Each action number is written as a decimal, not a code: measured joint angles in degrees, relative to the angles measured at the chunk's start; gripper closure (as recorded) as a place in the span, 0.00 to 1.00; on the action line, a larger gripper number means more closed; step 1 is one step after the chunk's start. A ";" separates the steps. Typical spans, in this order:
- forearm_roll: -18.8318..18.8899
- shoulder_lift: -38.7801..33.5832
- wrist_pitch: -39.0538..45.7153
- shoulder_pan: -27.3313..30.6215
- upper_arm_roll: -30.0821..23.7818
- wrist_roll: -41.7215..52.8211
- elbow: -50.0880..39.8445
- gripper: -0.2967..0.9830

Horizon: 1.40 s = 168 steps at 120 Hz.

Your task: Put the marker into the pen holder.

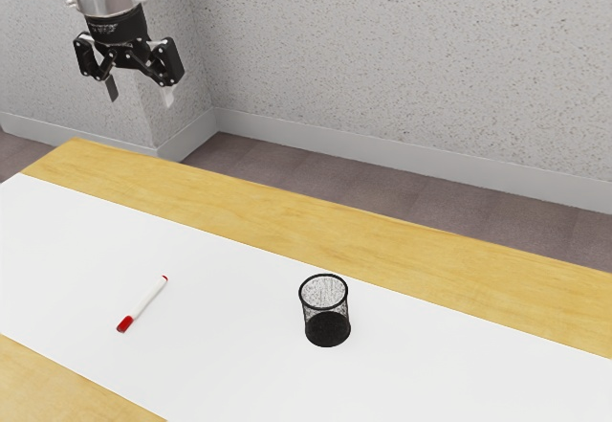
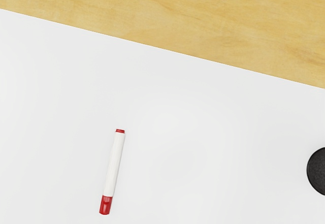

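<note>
Marker [image 1: 143,302] & Tool [image 1: 141,94] Status

Tool is hovering above counter [image 1: 287,211], fingers standing wide apart (open config.). Marker is lying on white sheet [image 1: 220,336], well apart from pen holder [image 1: 328,330]; latter is standing upright on same sheet.

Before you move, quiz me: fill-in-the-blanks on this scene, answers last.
The marker lies on a sheet coloured ____. Its cap is coloured ____. The marker lies flat, while the mesh pen holder stands ____. Above the table, my gripper is not shut but ____.

Missing words: white; red; upright; open.
</note>
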 joint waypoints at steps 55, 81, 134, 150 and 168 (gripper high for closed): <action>0.23 0.33 5.00 2.15 2.23 -0.08 -19.78 0.23; -1.09 4.42 9.48 3.67 2.47 0.10 -31.23 0.23; -4.84 23.06 17.59 8.79 3.41 10.40 -26.90 0.23; -5.71 28.66 18.20 10.77 3.43 14.72 -21.76 0.23; -6.26 31.09 18.52 11.17 3.44 18.92 -19.02 0.23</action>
